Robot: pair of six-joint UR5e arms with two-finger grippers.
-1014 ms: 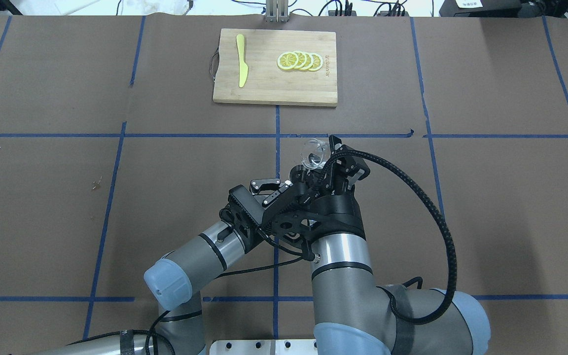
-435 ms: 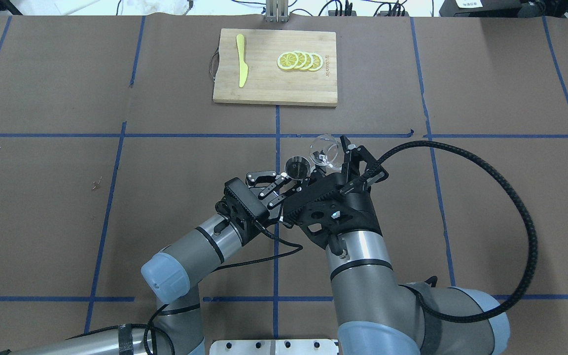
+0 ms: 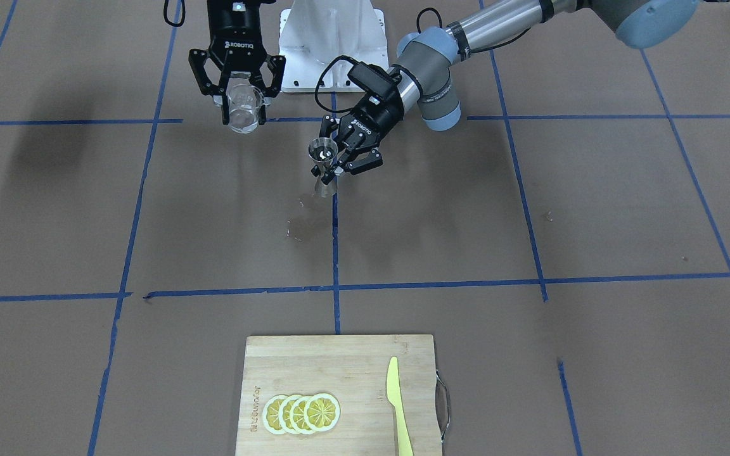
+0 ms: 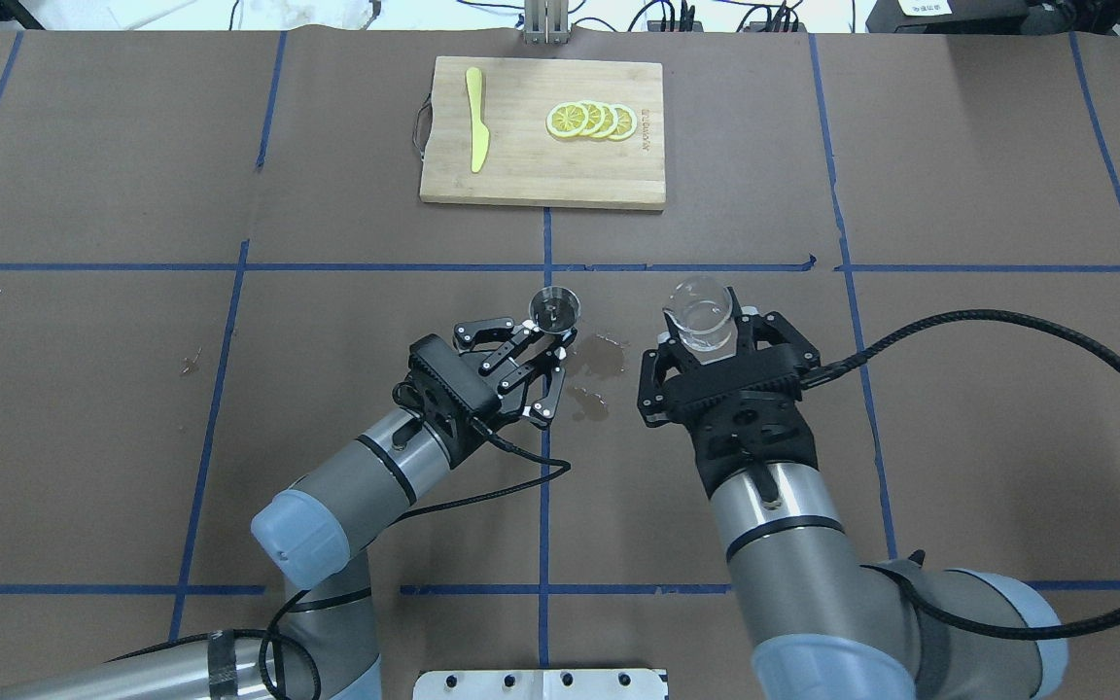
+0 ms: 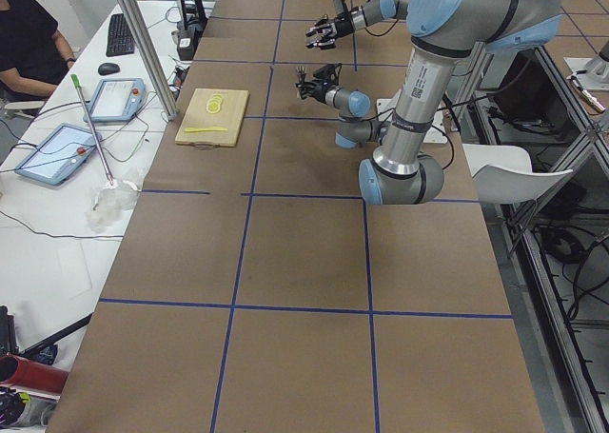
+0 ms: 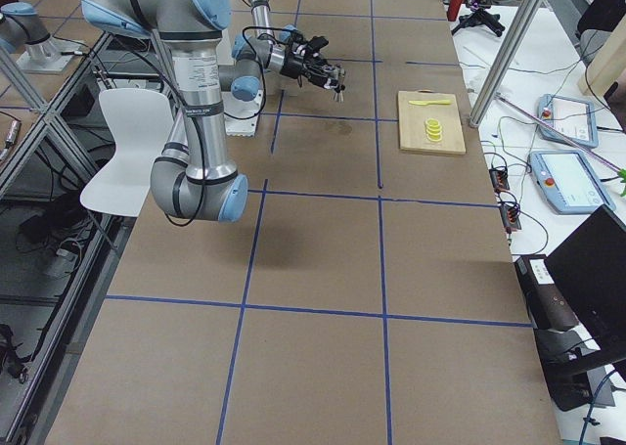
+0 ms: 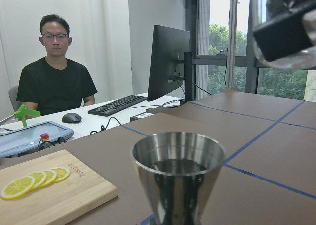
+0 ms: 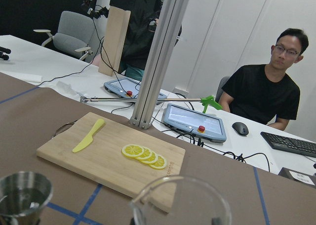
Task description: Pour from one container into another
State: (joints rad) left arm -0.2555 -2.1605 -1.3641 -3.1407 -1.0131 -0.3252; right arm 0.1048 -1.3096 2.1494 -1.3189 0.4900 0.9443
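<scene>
The small clear glass cup (image 4: 699, 313) is upright in my right gripper (image 4: 706, 335), which is shut on it, right of the table's centre line. In the front-facing view the cup (image 3: 242, 106) hangs clear of the table in that gripper (image 3: 241, 114). The steel jigger (image 4: 554, 309) stands upright to its left, with my left gripper (image 4: 552, 342) shut on its waist. The base of the jigger (image 3: 323, 166) hangs clear of the table. The left wrist view shows dark liquid inside the jigger (image 7: 177, 168). The cup's rim (image 8: 180, 200) fills the bottom of the right wrist view.
Wet spill patches (image 4: 603, 356) mark the brown paper between the two grippers. A wooden cutting board (image 4: 521, 175) with lemon slices (image 4: 591, 120) and a yellow knife (image 4: 475, 118) lies at the far middle. A person (image 8: 266, 94) sits at a desk beyond it.
My right gripper has swung right, away from the jigger, and brought the glass cup back upright. My left gripper has moved a little left and forward with the jigger.
</scene>
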